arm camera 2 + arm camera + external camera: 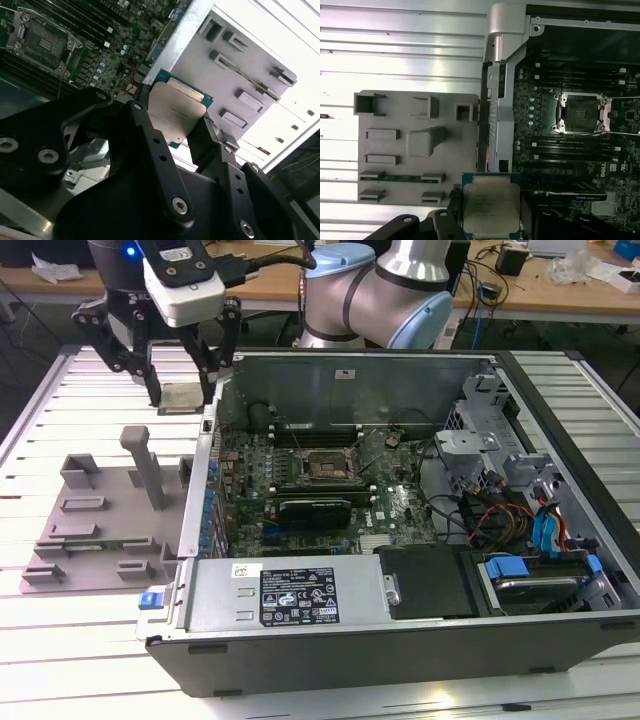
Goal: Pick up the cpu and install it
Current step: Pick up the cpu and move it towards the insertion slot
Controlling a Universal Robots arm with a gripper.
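"Where was the cpu point(185, 398) at that moment?"

"I had it in the gripper point(186, 392). In both wrist views the two black fingers point(144, 120) pressed on opposite edges of the chip point(177, 111), parted no wider than the chip itself. Its silver top point(491, 206) faced the cameras."

"And where in the scene?"

"Toward the far side, on the exterior view's left. I held it lifted above the slatted table point(60, 660), beside the left wall of the open computer case point(195, 540). The grey fixture tray point(95, 540) lay nearer, on the table just outside that wall."

"How close was it to the socket?"

"Well apart. The socket point(325, 468) sat on the motherboard inside the case, off to the exterior view's right of the gripper. I saw its metal-edged frame point(581, 112) in the first wrist view."
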